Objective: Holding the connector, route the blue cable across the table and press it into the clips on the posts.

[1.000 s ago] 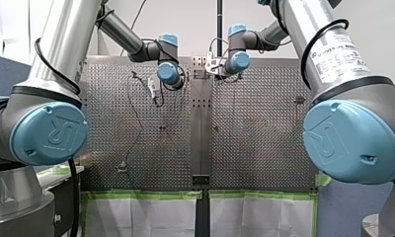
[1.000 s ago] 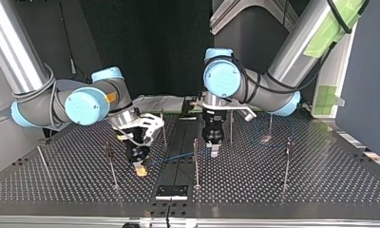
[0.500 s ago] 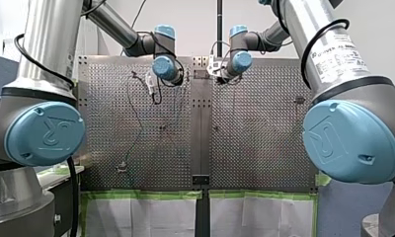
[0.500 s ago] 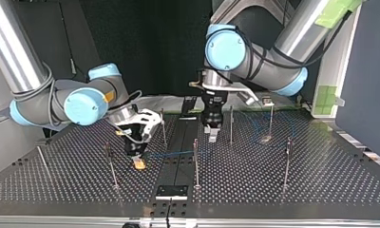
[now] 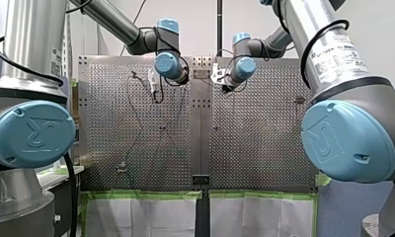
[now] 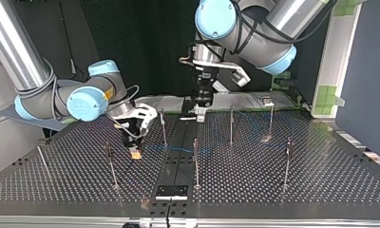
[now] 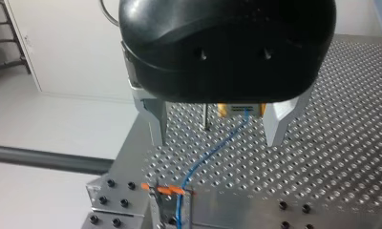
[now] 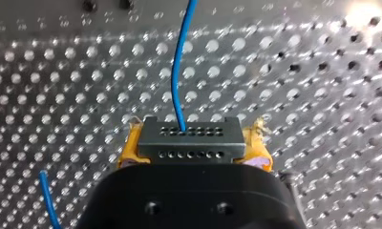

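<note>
Just changed: the black, metal-fingered left tool (image 6: pixel 200 115) has been raised off the perforated steel tabletop (image 6: pixel 292 190), open and empty
Meaning: routing is likely left to the yellow-padded right tool (image 6: pixel 136 153), clamped on the grey, hole-studded connector (image 8: pixel 189 138) at the top view's left
Cable: thin blue cable (image 8: pixel 175 76) trailed from it across the centre
In the way: slim upright metal posts (image 6: pixel 195 161) on both sides
</note>
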Action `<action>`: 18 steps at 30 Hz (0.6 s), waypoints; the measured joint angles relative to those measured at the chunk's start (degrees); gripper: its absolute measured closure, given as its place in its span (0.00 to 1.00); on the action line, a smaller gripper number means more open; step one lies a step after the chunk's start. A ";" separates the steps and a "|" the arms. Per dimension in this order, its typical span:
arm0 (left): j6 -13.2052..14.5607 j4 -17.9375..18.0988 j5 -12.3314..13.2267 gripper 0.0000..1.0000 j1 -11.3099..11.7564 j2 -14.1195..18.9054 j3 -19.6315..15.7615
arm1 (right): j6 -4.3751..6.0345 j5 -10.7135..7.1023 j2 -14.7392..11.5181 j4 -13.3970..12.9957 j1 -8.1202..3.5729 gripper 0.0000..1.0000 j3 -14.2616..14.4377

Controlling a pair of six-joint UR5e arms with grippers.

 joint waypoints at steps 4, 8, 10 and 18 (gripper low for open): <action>0.79 0.22 -1.69 0.00 -1.92 -0.08 1.14 | -0.14 0.00 0.00 0.00 -0.78 1.00 0.36; 1.56 -0.37 -2.39 0.00 -3.98 -0.82 2.65 | -0.17 0.01 0.00 0.01 -1.58 1.00 0.45; 1.95 -0.91 -2.54 0.00 -4.90 -1.53 3.48 | -0.17 0.01 0.00 0.01 -1.87 1.00 0.45; 4.68 -1.42 -5.22 0.00 -7.87 -5.26 7.32 | -0.18 0.01 0.01 0.01 -2.75 1.00 0.49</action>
